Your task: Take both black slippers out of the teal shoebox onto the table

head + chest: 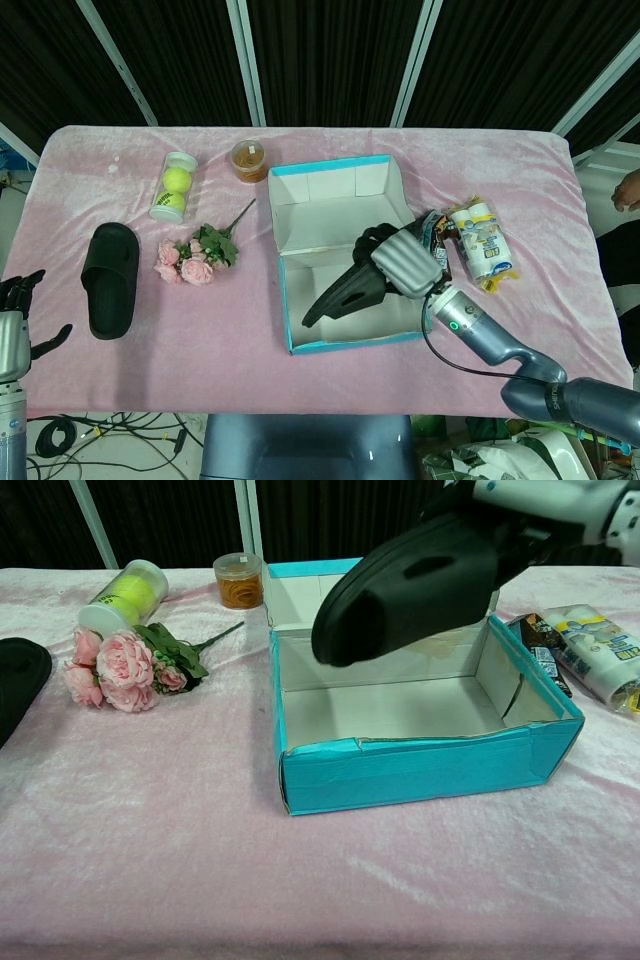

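Note:
My right hand [403,262] grips a black slipper [344,289] by its heel end and holds it in the air above the teal shoebox [338,343]. In the chest view the slipper [415,580] hangs toe-down over the box's bare inside [390,706], under my right hand [540,495] at the top edge. A second black slipper [110,279] lies flat on the pink cloth at the left, its edge showing in the chest view [18,685]. My left hand [14,330] hangs off the table's front left corner, fingers spread, holding nothing.
Pink flowers [194,258], a tube of tennis balls [174,186] and a small brown-filled cup [249,159] lie left of the box. Snack packets [478,243] lie to its right. The box lid [335,184] stands open at the back.

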Available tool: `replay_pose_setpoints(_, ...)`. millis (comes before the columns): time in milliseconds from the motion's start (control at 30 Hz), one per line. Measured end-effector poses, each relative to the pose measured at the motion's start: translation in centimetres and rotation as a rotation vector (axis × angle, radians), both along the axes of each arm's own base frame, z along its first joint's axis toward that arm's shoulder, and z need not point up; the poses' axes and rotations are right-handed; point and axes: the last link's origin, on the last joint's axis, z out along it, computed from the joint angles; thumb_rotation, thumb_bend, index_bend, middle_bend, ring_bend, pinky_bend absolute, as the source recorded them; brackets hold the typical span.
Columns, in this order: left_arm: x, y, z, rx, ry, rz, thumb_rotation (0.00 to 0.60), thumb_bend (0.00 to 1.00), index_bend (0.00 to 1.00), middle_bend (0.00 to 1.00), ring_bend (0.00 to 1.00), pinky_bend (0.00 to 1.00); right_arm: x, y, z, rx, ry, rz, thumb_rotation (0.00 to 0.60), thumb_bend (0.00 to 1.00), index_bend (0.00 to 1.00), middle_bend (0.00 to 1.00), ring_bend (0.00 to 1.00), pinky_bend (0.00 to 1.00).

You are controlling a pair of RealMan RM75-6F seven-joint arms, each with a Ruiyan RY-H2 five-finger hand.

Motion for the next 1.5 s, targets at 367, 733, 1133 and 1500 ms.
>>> replay_pose_setpoints(367,0.7,-0.3,0.1,0.002,0.009,-0.011,0.600,0.00,0.17,0.26,0.16,0.19,-8.3,-1.1,6.6,-0.169,-0.012,-0.223,0.600,0.47,0.63,0.40,0.29,0.30)
replay_pose_setpoints(733,1.3,-1.2,0.3,0.010,0.011,-0.015,0.600,0.00,0.17,0.25,0.16,0.20,-18.3,-1.5,8.1,-0.224,0.055,-0.490,0.600,0.47,0.63,0.40,0.29,0.30)
replay_pose_setpoints(1133,1.4,-1.8,0.2,0.002,-0.002,-0.018,0.600,0.00,0.17,0.25,0.16,0.20,-20.3,-1.4,3.8,-0.119,0.101,-0.537,0.600,0.47,0.63,0.38,0.26,0.28)
replay_pose_setpoints(1500,0.4,-2.3,0.3,0.002,-0.016,0.007,0.600,0.00,0.17,0.24,0.16,0.20,-15.5,-1.1,0.2,-0.020,0.097,-0.432,0.600,0.43,0.55,0.30,0.18,0.24)
